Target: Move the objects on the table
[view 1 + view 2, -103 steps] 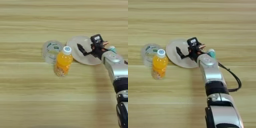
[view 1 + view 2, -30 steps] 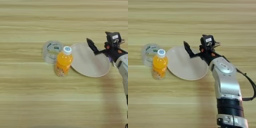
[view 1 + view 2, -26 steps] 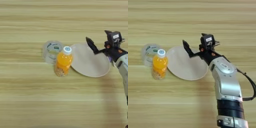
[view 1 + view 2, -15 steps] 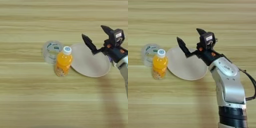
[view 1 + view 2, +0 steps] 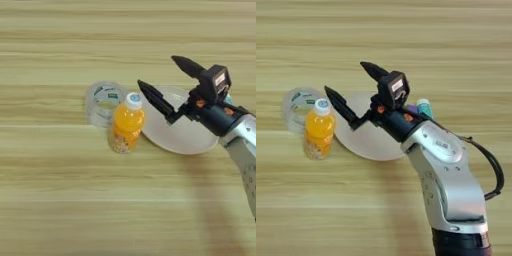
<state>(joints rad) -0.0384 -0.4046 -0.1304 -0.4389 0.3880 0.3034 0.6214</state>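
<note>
Your jaws stand wide apart and empty on the right gripper [image 5: 167, 82], one finger reaching up and away, the other stretched low over the plate [image 5: 192, 140] toward the robot's left; the bottle [image 5: 126, 124] stands upright just beyond that lower fingertip, further left, its long axis vertical; the clear tape roll [image 5: 103, 102] sits just behind it; a small tube [image 5: 424, 106] peeks from behind your wrist, on the table [image 5: 60, 200].

We see the wood-grain table [image 5: 60, 200] carrying an orange-drink bottle [image 5: 126, 125], a clear tape roll [image 5: 102, 101] just beside it, and a pale plate [image 5: 185, 135].
</note>
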